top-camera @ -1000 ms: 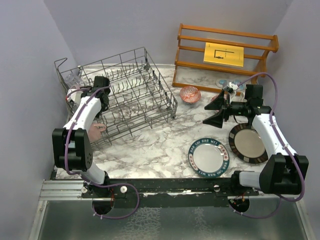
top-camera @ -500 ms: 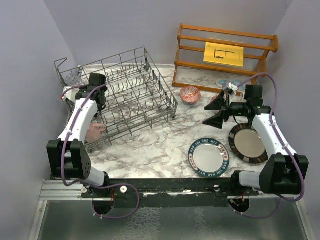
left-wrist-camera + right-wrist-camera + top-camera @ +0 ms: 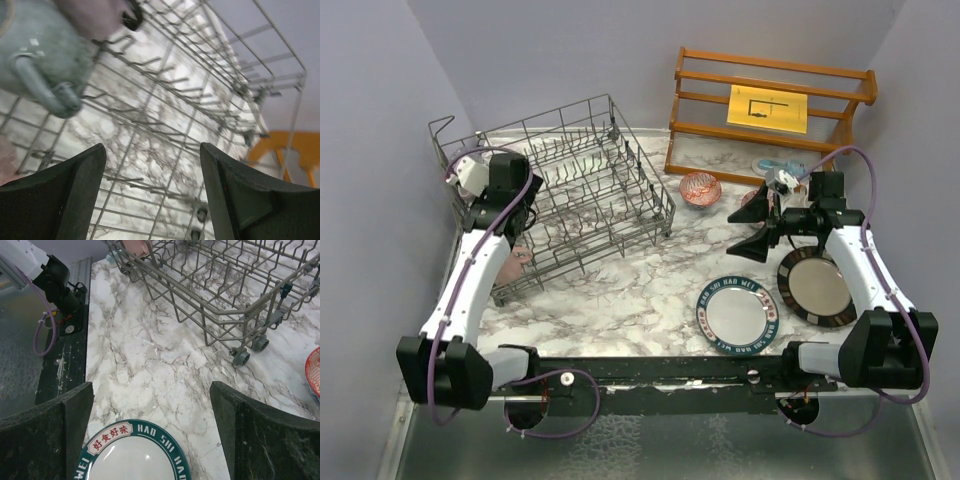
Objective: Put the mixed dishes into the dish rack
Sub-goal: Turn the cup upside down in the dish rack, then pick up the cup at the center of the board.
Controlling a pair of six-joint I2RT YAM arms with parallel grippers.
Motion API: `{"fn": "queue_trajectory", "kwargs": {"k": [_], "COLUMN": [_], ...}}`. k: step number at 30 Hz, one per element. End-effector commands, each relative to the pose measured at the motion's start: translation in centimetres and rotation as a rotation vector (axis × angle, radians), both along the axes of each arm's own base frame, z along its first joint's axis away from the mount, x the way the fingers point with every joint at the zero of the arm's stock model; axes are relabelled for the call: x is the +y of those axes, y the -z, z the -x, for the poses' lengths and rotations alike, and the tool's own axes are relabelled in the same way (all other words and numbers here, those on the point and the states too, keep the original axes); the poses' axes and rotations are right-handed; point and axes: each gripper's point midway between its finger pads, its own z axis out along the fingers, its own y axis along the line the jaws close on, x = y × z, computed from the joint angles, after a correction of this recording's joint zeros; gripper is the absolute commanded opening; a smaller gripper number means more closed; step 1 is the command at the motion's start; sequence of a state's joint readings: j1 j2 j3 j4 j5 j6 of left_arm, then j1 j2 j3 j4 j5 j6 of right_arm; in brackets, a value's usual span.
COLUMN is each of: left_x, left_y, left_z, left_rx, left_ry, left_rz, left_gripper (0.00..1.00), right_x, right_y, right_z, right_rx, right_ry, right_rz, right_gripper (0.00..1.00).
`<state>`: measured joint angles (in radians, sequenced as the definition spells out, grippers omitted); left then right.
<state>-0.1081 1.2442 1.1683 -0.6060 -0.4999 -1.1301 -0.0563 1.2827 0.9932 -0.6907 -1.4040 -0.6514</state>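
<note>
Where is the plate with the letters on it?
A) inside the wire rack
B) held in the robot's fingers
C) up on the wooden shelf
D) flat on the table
D: the lettered plate lies flat on the marble table, outside the wire rack.

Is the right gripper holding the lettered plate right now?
No, the right gripper is open and empty; the lettered plate lies flat on the table.

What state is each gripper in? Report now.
Left gripper: open, holding nothing.
Right gripper: open, holding nothing.
</note>
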Motion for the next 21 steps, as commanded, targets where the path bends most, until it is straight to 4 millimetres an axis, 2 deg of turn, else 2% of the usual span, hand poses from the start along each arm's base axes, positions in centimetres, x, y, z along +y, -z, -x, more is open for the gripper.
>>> {"fn": "queue_trajectory", "kwargs": {"k": [1,4,7,11,13,16,21], "left_x": [-5.9,-10.9,-15.7,-22.7,-25.2,-27.4,-28.6], "left_y": [-5.4,-8.5,-10.4,-11.4,-11.9,-11.9,-11.2], "left_z": [-1.6,-0.8,1.0,4.9,7.0,9.7,12.5], "left_rx": [-0.29,-0.489,-0.607,-0.747,-0.828,-0.919,-1.016], "left_ry": [0.437,0.732,0.975,1.268,1.371,1.456,1.484], "left_rz": [-0.052,-0.077,-0.086,-0.053,-0.018,0.059,0.151], "left_gripper": [0.78,0.8,0.84,0.84,0.84,0.84,0.84], "right_x": [0.4,0.3,-0.2,-1.9,-2.9,-4.4,-7.2], "right_y": [-1.9,-2.1,-2.1,-2.2,-2.6,-2.8,-2.6], "right_z": [1.0,1.5,1.5,0.7,0.2,-0.6,-2.1], "right_rx": [-0.097,-0.141,-0.164,-0.164,-0.182,-0.169,-0.127], "right_ry": [-0.064,-0.072,-0.051,0.033,0.081,0.169,0.319], "right_rz": [-0.046,-0.053,-0.044,-0.019,-0.005,0.017,0.037], "right_gripper": [0.98,0.98,0.99,0.99,1.0,1.0,1.0]}}
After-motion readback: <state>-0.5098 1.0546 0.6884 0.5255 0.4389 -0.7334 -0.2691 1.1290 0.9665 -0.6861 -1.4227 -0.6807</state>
